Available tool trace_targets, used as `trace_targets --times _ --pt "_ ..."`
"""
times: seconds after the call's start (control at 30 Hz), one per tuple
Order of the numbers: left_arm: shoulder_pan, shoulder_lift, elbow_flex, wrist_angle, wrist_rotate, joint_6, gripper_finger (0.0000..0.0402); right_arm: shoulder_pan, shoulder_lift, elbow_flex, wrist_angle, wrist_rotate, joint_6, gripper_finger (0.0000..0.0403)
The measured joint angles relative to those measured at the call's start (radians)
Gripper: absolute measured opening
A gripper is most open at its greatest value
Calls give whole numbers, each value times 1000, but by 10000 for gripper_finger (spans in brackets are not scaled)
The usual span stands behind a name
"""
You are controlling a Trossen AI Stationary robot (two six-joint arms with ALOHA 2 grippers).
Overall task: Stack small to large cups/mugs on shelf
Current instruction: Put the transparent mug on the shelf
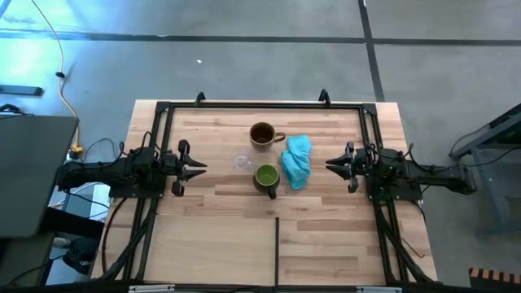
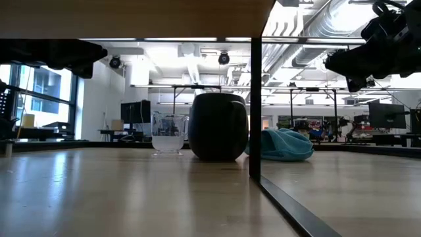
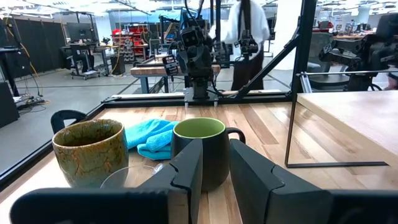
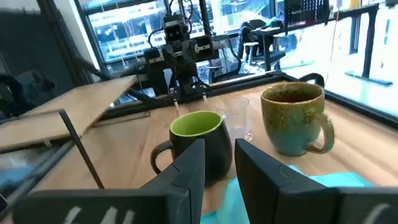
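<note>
While both arms wait at opposite side edges of the table [image 1: 212, 220], you have all three vessels grouped near its middle, a little toward the far edge. Your brown mug [image 1: 262, 134] stands upright nearest the far edge; its glazed, mottled stoneware wall shows a crackled olive-brown pattern, and its interior looks dark, with contents you cannot make out. Your green mug [image 1: 267, 178] sits closer to the near edge, dark outside with a smooth lime-green lining, and nothing shows inside. The tiny clear cup [image 1: 242, 159] stands between them on the left arm's side, upright and see-through; from the low view its lower part looks pale, so you cannot tell if it holds anything. A crumpled light-blue cloth [image 1: 298, 161] lies just beside both mugs on the right arm's side.

Your left gripper [image 1: 201, 168] hovers at the left edge with its fingers a narrow gap apart, holding nothing. Your right gripper [image 1: 330, 166] hovers at the right edge, fingers likewise slightly parted and empty.

The shelf [image 3: 351, 121], a pale wooden plank panel on black rails, stands above the table's near part; the low view cuts it off at the picture's top.
</note>
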Motion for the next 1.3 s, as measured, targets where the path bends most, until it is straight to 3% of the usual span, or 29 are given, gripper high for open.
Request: trace_targets --times 0.1,0.3,0.4,0.5,0.67,0.9,1.13,1.3 --pt "0 0 0 0 0 0 69 2 -1 0 43 1 235 81" --pt "0 0 0 30 -106 66 69 2 0 0 117 82 461 81" --pt "0 0 0 39 -107 38 69 2 -1 0 135 96 568 81" --pt "0 0 0 40 -103 1 69 2 0 0 134 105 580 81" --pt "0 0 0 80 -105 -258 69 2 0 0 149 188 605 81" --pt "0 0 0 82 -101 -453 69 2 0 0 118 206 644 81" --pt "0 0 0 81 -97 -805 69 2 9 0 8 198 526 81" --pt "0 0 0 65 -127 -867 69 2 18 0 7 196 586 81"
